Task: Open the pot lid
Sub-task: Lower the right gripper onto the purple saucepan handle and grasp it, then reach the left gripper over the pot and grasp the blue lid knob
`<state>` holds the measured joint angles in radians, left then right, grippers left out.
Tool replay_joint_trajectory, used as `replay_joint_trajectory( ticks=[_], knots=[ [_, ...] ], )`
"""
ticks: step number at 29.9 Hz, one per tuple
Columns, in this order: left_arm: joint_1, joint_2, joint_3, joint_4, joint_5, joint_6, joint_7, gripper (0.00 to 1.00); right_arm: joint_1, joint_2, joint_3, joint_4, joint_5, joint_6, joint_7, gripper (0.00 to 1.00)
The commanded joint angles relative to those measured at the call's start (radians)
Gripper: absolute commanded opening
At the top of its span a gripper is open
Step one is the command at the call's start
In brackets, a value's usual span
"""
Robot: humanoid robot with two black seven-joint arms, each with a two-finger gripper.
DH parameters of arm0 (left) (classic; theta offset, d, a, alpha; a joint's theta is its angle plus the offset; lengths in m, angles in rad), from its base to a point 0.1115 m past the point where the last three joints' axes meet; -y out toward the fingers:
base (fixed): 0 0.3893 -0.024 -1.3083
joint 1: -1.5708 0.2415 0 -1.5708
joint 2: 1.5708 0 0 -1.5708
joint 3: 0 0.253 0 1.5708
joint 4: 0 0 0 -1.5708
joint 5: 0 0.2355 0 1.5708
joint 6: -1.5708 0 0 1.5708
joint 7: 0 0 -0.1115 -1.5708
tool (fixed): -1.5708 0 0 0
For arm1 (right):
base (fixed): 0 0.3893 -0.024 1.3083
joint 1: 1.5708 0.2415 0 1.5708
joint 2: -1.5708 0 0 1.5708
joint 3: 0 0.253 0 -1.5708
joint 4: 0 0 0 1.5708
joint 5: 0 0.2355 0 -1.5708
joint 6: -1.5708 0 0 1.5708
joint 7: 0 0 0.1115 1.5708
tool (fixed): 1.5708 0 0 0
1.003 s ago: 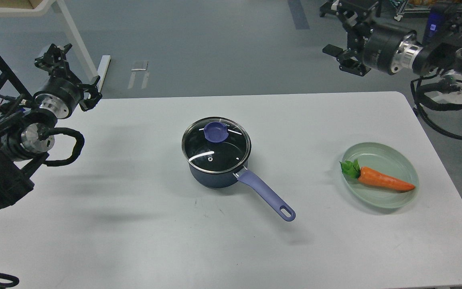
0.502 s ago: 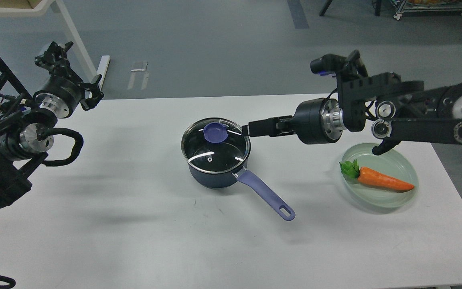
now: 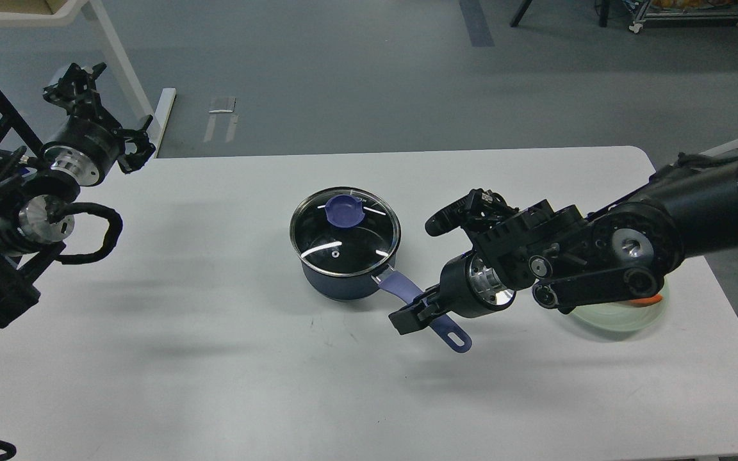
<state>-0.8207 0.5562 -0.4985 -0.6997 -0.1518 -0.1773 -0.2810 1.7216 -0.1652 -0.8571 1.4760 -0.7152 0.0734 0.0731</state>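
Lid [image 3: 345, 223] is still shut. Right end effector [image 3: 415, 312] dropped from beside it to the handle [image 3: 425, 309]; its grip is unclear. Left end effector [image 3: 77, 80] waits far off, wide open.

Right gripper [image 3: 415, 313] now down over the pot handle [image 3: 423, 309].

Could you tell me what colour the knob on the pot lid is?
The knob is purple-blue, clearest in the head view.

Even, bright overhead light from my head view; sharp focus throughout. Soft diffuse shadows on the white table [image 3: 215, 358] below my right gripper [image 3: 415, 314]. White glare streaks on the glass lid [image 3: 345, 232], up-left of that gripper.
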Motion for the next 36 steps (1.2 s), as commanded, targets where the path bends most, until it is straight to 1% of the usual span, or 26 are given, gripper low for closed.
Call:
replay_joint_trajectory(
  ticks=[1, 5, 7, 12, 13, 19, 24, 26, 30, 36],
  knots=[
    [0.0, 0.002, 0.002, 0.0, 0.0, -0.001, -0.001, 0.99, 0.0, 0.007, -0.002, -0.008, 0.0, 0.0, -0.003, 0.69],
    [0.0, 0.002, 0.002, 0.0, 0.0, -0.001, 0.0, 0.99, 0.0, 0.013, -0.002, -0.01, 0.002, 0.0, -0.003, 0.53],
    [0.0, 0.004, 0.002, 0.0, 0.0, -0.001, 0.0, 0.99, 0.0, 0.013, -0.002, -0.01, 0.002, 0.0, -0.003, 0.49],
    [0.0, 0.022, 0.002, -0.001, 0.0, -0.002, 0.0, 0.99, 0.001, 0.006, -0.002, -0.008, -0.001, 0.003, -0.012, 0.3],
    [-0.002, 0.022, 0.002, -0.001, 0.0, -0.005, 0.0, 0.99, 0.001, 0.004, -0.002, -0.008, -0.001, 0.003, -0.013, 0.28],
    [-0.003, 0.024, 0.002, -0.003, 0.0, -0.011, 0.005, 0.99, 0.012, 0.0, -0.003, -0.005, -0.001, 0.009, -0.018, 0.25],
    [-0.003, 0.025, 0.003, -0.067, 0.012, 0.004, 0.013, 0.99, 0.012, 0.001, -0.002, -0.003, -0.001, 0.011, -0.018, 0.2],
    [-0.006, 0.027, 0.011, -0.099, 0.058, 0.002, 0.013, 0.99, 0.012, 0.001, -0.002, -0.005, -0.001, 0.013, -0.018, 0.2],
    [-0.032, 0.031, 0.014, -0.178, 0.288, 0.007, 0.005, 0.99, 0.012, 0.003, -0.002, -0.005, 0.0, 0.013, -0.018, 0.19],
    [-0.069, 0.013, 0.014, -0.316, 0.745, 0.033, -0.006, 0.99, 0.012, 0.001, 0.001, -0.005, 0.0, 0.014, -0.016, 0.18]
  ],
)
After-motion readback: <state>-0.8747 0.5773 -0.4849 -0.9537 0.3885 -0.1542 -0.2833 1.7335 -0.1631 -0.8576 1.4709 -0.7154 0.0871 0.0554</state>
